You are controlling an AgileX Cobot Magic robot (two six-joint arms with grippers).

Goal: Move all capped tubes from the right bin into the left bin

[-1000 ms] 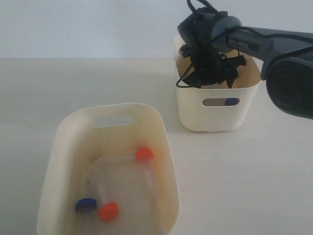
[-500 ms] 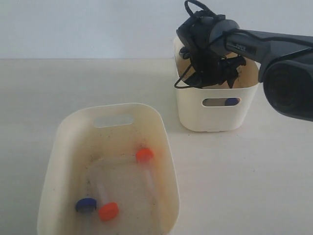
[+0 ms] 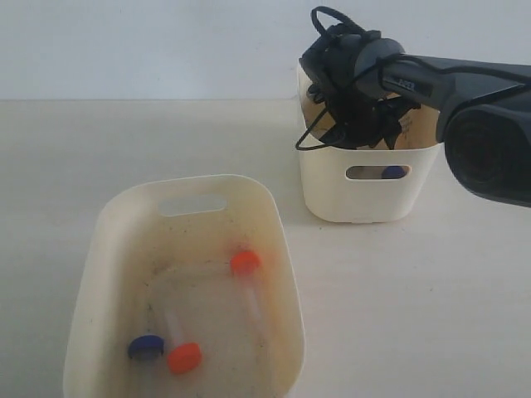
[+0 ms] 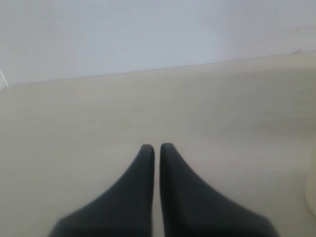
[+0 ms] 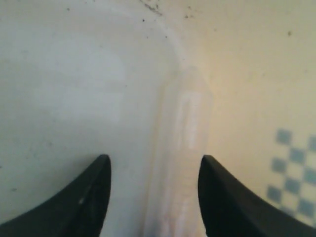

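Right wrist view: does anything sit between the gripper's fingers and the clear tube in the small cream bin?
Nothing visible does. The clear plastic capped tube lies uncovered inside the cream plastic right bin, between the right gripper's open jaws.

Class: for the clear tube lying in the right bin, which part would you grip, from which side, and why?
Grip the tube at mid-barrel, coming down through the open top of the right bin. It lies flat, lengthwise between the open fingers of the right hand, so they can probably close across its round sides.
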